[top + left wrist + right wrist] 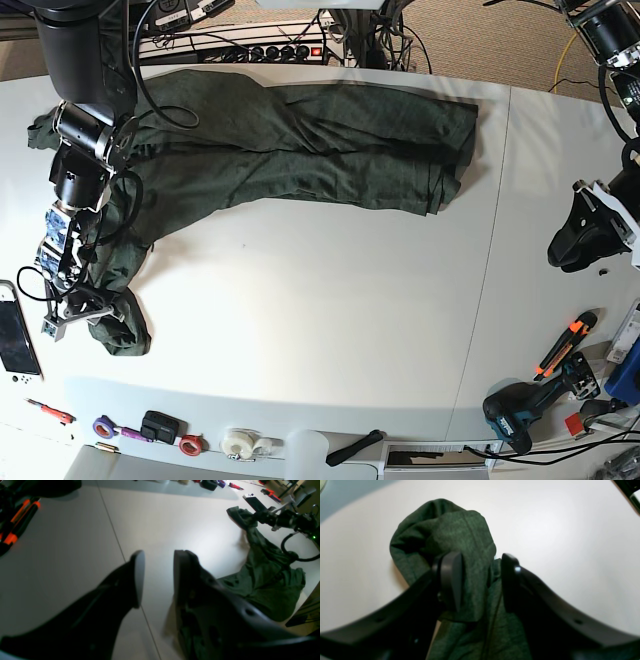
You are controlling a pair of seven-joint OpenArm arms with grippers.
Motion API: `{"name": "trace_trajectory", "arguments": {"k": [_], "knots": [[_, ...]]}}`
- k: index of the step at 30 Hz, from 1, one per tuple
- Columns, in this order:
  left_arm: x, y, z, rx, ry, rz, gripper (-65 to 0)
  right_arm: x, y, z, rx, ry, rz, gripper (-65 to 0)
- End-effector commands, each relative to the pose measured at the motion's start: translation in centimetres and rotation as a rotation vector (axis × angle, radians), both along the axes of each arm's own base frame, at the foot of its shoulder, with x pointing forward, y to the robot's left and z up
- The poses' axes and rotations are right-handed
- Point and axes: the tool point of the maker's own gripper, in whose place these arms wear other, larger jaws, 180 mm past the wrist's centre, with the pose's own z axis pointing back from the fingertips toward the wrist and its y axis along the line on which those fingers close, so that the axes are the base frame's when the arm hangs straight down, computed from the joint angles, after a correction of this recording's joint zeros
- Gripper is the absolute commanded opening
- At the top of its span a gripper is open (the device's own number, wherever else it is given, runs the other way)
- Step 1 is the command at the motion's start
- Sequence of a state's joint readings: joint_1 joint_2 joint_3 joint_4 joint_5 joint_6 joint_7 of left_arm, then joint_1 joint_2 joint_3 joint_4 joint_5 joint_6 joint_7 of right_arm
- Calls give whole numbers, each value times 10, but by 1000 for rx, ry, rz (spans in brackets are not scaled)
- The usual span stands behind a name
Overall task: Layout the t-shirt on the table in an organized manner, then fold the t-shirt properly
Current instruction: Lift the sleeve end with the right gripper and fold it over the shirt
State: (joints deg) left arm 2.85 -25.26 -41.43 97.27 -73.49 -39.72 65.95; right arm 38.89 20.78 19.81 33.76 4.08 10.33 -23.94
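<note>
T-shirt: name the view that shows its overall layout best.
Base view: the whole t-shirt lies stretched along the table's far edge. Right wrist shows only a bunched end between the right gripper fingers; left wrist, a crumpled part.

t-shirt (pixel 300 150): matt heathered cloth, wrinkled | table (pixel 320 300): smooth white, slight sheen

A drill (pixel 520 415) lies at five o'clock, with an orange-and-black tool (pixel 564 344) just above it toward four o'clock. Along the six-o'clock edge sit a white tape roll (pixel 240 443), a red tape roll (pixel 191 445), a small black box (pixel 158 425) and a purple roll (pixel 103 427). A phone (pixel 17 337) and a red-handled screwdriver (pixel 50 410) lie at eight o'clock, and a power strip (pixel 262 52) runs along twelve o'clock.
</note>
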Motion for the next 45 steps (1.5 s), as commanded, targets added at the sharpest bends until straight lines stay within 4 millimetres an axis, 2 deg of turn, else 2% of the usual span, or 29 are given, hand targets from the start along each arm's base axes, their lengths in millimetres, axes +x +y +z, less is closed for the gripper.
{"name": "trace_trajectory", "arguments": {"k": [1,2,3,6,7,12,16,19,22,28,37,45], "knots": [[4,3,18,7,-59,-1,-441,14,-11,33,-32,-84,-10,-405],[4,3,18,7,-59,-1,-441,14,-11,33,-32,-85,-10,-407],[4,3,18,7,-60,-1,-441,14,-11,33,-32,-86,-7,-439],[4,3,18,6,-60,0,-441,16,-7,33,-28,-90,18,-622],[4,3,18,6,-61,-1,-441,16,-7,34,-29,-92,19,-650],[4,3,18,7,-59,-1,-441,19,-9,44,-46,-126,18,-650],[4,3,18,8,-58,-1,-442,23,-9,66,-67,-168,38,-650],[4,3,18,8,-58,-1,-442,24,2,85,-79,-203,109,-650],[4,3,18,8,-57,-1,-442,15,10,102,-104,-245,145,-650],[4,3,18,8,-57,-1,-442,-24,38,128,-204,-289,260,-650],[4,3,18,8,-57,-1,-441,-106,123,174,-340,-327,486,-650],[4,3,18,8,-57,-1,-442,-168,195,193,-369,-364,693,-650]]}}
